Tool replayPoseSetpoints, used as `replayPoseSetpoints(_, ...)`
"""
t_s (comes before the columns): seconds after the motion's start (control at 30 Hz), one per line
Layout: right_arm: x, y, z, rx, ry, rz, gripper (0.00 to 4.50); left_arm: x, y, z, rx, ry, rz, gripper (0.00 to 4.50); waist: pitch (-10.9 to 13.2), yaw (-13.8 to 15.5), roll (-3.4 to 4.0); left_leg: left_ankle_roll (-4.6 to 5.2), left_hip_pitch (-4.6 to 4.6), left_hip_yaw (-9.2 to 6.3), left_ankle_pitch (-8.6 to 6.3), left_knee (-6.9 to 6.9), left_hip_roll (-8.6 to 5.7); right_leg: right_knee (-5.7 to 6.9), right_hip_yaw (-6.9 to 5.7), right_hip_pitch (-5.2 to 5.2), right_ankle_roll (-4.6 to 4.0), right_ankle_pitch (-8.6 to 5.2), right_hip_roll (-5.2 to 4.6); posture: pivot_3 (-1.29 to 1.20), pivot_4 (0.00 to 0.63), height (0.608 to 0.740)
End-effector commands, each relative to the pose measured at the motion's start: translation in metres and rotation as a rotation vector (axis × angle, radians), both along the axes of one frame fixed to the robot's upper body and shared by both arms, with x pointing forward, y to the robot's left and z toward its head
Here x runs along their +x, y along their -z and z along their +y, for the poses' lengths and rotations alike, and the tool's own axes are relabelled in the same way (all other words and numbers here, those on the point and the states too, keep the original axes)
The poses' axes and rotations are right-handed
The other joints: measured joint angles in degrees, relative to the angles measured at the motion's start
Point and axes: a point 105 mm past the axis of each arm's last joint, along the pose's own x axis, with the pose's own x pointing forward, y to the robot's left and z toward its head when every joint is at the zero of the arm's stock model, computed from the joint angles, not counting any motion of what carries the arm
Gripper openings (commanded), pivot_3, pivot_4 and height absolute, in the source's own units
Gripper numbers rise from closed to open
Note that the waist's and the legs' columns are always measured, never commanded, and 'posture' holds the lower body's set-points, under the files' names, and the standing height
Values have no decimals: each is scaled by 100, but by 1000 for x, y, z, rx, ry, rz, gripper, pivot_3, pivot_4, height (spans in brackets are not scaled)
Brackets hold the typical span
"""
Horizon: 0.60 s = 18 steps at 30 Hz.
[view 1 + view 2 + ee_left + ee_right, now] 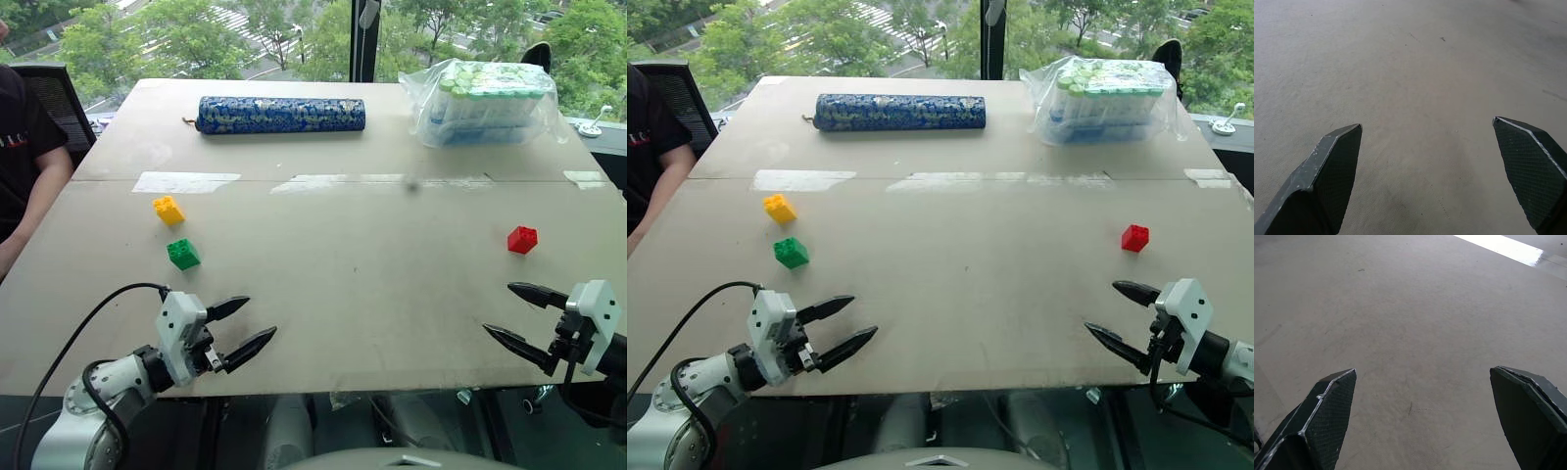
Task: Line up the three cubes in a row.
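Resting on the pale bench, the three cubes are not in a row: the yellow cube sits on the robot's left side with the green cube just beside it, a little nearer the robot, while the red cube lies well apart on the right side. The left end effector hangs over the near left edge of the bench with its two black fingers spread wide and nothing between them, pointing inward toward the middle; the green cube is the closest cube to it but not touched. The right end effector hangs over the near right edge, its fingers likewise wide apart and empty, aimed inward, with the red cube farther out on the bench beyond it. Along the far side lie a long blue patterned roll and a clear plastic bag of green-capped bottles. A person's arm shows at the far left edge.
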Motion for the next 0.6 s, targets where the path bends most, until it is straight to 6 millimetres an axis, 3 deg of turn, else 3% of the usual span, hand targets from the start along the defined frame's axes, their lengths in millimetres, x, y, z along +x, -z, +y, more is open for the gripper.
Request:
replayPoseSetpoints(0.03, 7, -9, -8, 1, 67, -80, 4500, 3, -17, -8, 2, 33, -59, 4366, 0, 1, -1, 0, 0, 0, 0, 0, 0, 0, -1, 0, 0, 0, 0, 0, 150, 740)
replayPoseSetpoints(0.13, 35, -27, -31, 9, 317, -198, 4500, 10, -42, -27, -63, 104, -112, 4366, 0, 0, 0, 0, -5, -13, 0, 1, 0, -2, -11, 1, 0, 0, 0, 0, 150, 740)
replayPoseSetpoints(0.33, 60, -28, -68, -38, 651, -87, 4500, 9, -70, -54, -84, 267, -141, 4366, -16, 5, 18, 1, -15, -20, 1, 12, -16, 5, -14, 0, 6, 2, -13, 0, 150, 740)
replayPoseSetpoints(0.47, 79, -18, -79, -52, 795, 29, 4500, 4, -80, -67, -71, 384, -157, 4366, -19, -17, 27, 1, -18, -27, 0, 1, -16, 5, -13, -6, 6, 2, -5, 0, 150, 740)
replayPoseSetpoints(0.6, 93, -19, -71, 15, 818, 88, 4500, 2, -85, -72, -58, 451, -151, 4366, -23, -1, 35, 1, -32, -37, 1, -2, -15, 4, -21, -15, 6, 1, -2, 0, 150, 740)
